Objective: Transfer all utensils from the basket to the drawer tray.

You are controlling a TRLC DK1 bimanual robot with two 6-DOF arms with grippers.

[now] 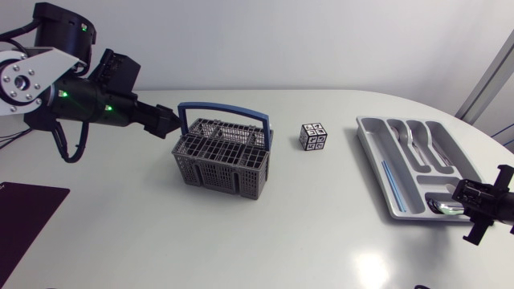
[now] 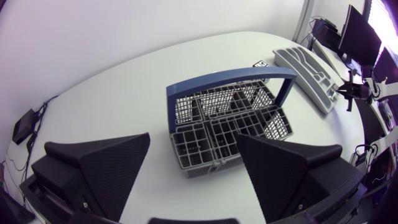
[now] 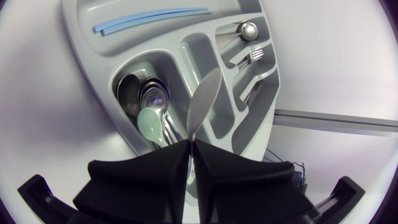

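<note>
One spoon (image 3: 204,99) is pinched in the closed right hand (image 3: 191,142).

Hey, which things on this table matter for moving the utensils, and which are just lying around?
For the job: basket, drawer tray, spoon gripped in the right hand, utensils in the tray.
Lying about: patterned cube, dark mat.

Grey basket (image 1: 210,170), apart from tray (image 1: 367,128); spoon (image 3: 202,102) in right pincer (image 3: 191,142) above it.
</note>
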